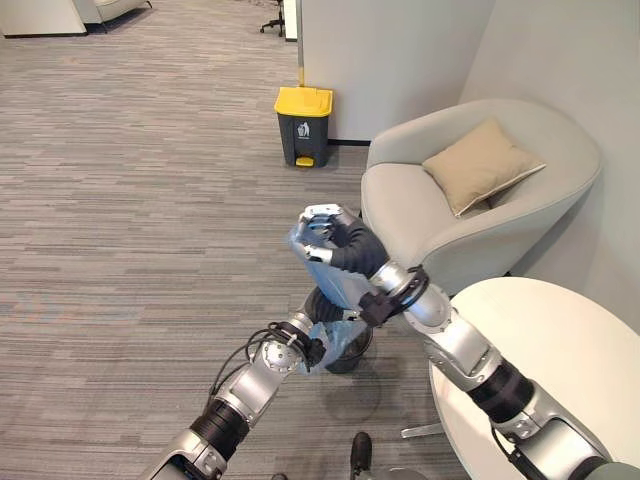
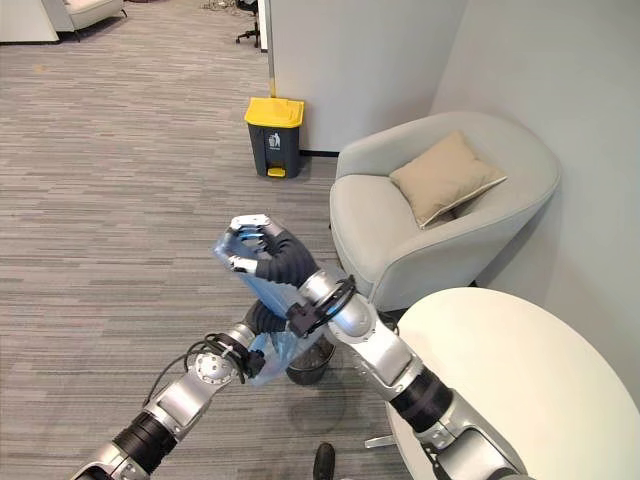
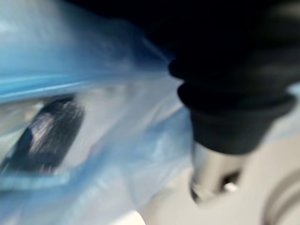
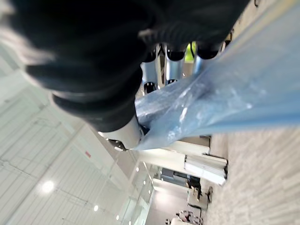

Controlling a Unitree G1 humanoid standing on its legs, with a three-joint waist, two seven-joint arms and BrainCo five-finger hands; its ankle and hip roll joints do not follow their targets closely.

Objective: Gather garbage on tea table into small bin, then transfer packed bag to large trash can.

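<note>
At the centre of the left eye view, the right hand [image 1: 328, 238] has its fingers [image 4: 165, 70] curled tight round the gathered top of a pale blue plastic bag [image 2: 262, 290], holding it up clear of the small dark bin [image 1: 345, 350] on the carpet. The left hand [image 1: 312, 345] sits lower, against the bag above the bin; whether its fingers are closed on the film I cannot tell, since the plastic wraps round them. The round white counter [image 1: 560, 360] lies at the lower right, beside a grey armchair [image 1: 470, 200] with a tan cushion [image 1: 482, 165]. The large yellow-lidded trash can [image 1: 303, 126] stands well apart, near the top of the frame. The film looks thin and stretched: it may tear and spill the garbage, if the lower hand fails to steady it.
</note>
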